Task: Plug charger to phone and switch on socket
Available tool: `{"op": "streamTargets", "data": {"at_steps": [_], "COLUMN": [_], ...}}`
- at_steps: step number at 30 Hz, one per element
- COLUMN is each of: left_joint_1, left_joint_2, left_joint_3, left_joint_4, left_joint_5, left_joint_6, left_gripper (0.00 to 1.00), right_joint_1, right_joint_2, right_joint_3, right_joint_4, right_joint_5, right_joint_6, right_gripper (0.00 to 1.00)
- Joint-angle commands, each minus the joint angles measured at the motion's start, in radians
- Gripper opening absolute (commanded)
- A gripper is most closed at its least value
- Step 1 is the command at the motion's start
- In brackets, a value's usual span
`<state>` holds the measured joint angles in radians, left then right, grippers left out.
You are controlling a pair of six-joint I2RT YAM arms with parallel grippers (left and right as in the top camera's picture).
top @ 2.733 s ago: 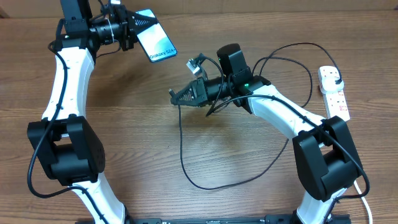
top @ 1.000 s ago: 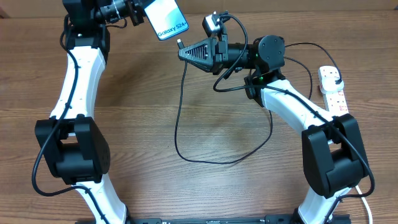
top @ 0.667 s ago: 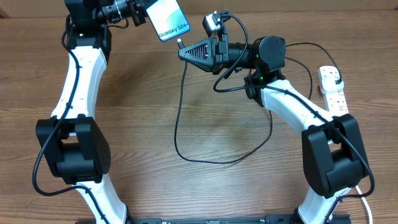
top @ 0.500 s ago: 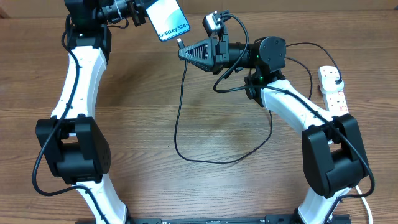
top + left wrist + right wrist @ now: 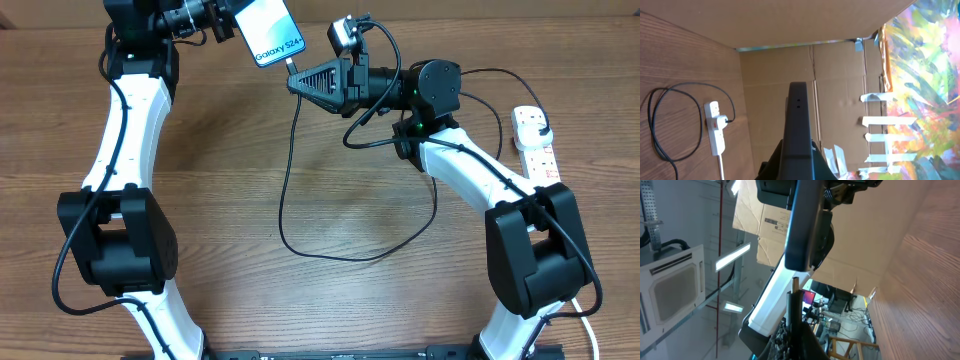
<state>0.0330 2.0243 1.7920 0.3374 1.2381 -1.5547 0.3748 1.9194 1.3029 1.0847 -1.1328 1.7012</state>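
Plugging is in hand: the phone (image 5: 266,30) is clamped by the left gripper (image 5: 224,22) at twelve o'clock; the charger (image 5: 283,190), pinched by the right gripper (image 5: 294,85), is aligned beneath its port, seemingly unseated; a straight push is needed; the socket (image 5: 537,148) lies at three o'clock.

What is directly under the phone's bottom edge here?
The charger tip, pinched in the right tool, points straight at the phone edge, touching it or nearly so. The port is hidden behind the tip, so whether it is seated cannot be told.
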Motion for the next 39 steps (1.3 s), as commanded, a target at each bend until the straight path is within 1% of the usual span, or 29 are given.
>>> {"op": "streamTargets", "data": {"at_steps": [1, 39], "left_joint_1": [-0.001, -0.028], "left_joint_2": [-0.017, -0.017], "left_joint_3": [0.019, 0.019], "left_joint_4": [0.011, 0.011], "left_joint_5": [0.007, -0.036], "left_joint_6": [-0.024, -0.025], "left_gripper": [0.04, 0.04], "right_joint_1": [0.003, 0.003], "right_joint_2": [-0.029, -0.029], "right_joint_3": [0.015, 0.015], "right_joint_4": [0.009, 0.005], "right_joint_5": [0.019, 0.026], "right_joint_6": [0.005, 0.003], "right_gripper": [0.04, 0.04]}}
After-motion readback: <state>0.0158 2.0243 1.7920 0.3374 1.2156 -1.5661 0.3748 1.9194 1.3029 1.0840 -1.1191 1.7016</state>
